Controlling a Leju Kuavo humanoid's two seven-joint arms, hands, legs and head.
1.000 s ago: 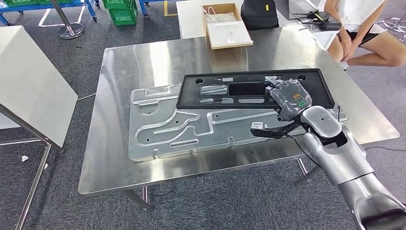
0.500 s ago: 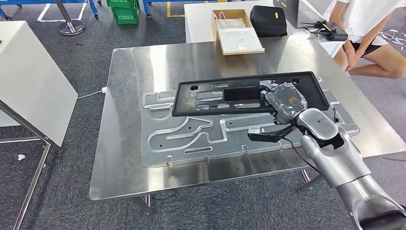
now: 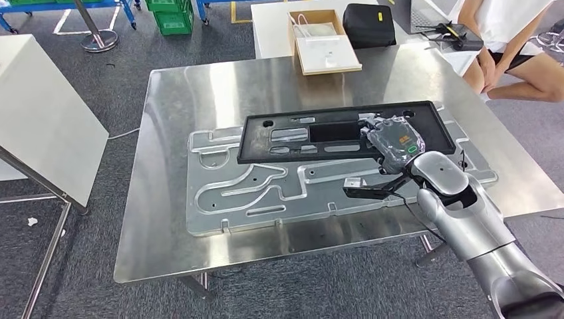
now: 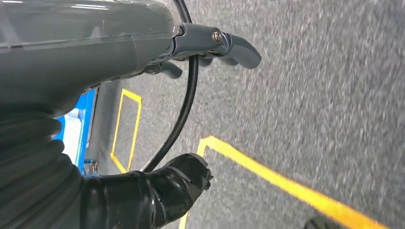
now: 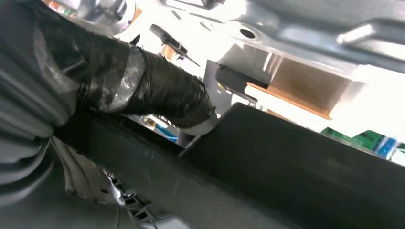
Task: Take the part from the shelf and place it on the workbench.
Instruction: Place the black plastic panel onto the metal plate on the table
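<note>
A long black plastic part [image 3: 292, 136] is held above the far half of a large silver stamped panel [image 3: 266, 193] on the steel workbench [image 3: 199, 86]. My right hand [image 3: 394, 141] sits on the part's right section and grips it. In the right wrist view, the taped thumb [image 5: 162, 95] presses against the edge of the black part [image 5: 296, 162]. My left hand [image 4: 143, 57] hangs over the grey carpet, its fingers [image 4: 234, 47] apart with nothing between them and the thumb.
A cardboard box [image 3: 324, 41] and a black bag [image 3: 376, 23] sit on a white table behind the bench. A person [image 3: 512, 46] sits at the back right. A tilted white board [image 3: 40, 113] stands to the left. Green crates [image 3: 166, 13] are at the far back.
The camera has shifted a little, so the whole scene slides in the picture. My right hand stays on the black part, which is still held above the silver panel.
</note>
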